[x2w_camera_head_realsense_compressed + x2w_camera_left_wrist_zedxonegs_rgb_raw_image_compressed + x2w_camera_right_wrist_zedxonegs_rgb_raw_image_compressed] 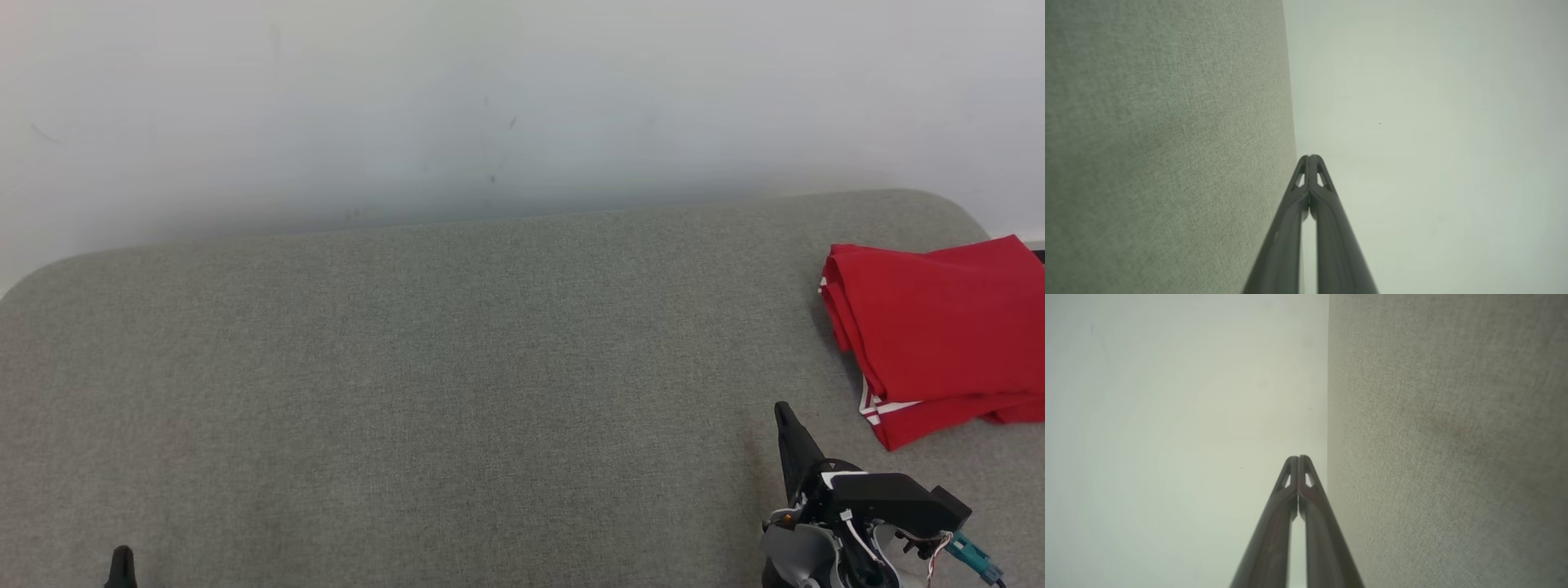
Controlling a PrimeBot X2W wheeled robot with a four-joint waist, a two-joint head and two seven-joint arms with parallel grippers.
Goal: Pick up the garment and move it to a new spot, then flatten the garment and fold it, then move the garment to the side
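The garment (939,335) is red with white stripes at its hem and lies folded in a neat stack at the far right of the grey fabric table (457,392). My right gripper (784,412) stands to the lower left of it, apart from the cloth, its dark fingers pressed together. In the right wrist view the right gripper (1298,458) is shut on nothing, pointing toward the pale wall. My left gripper (122,555) peeks up at the lower left edge. The left gripper (1310,157) in its own wrist view is shut and empty as well.
A pale wall (490,106) rises behind the table's far edge. The table's rounded corners show at the far left and far right. The garment reaches the picture's right border.
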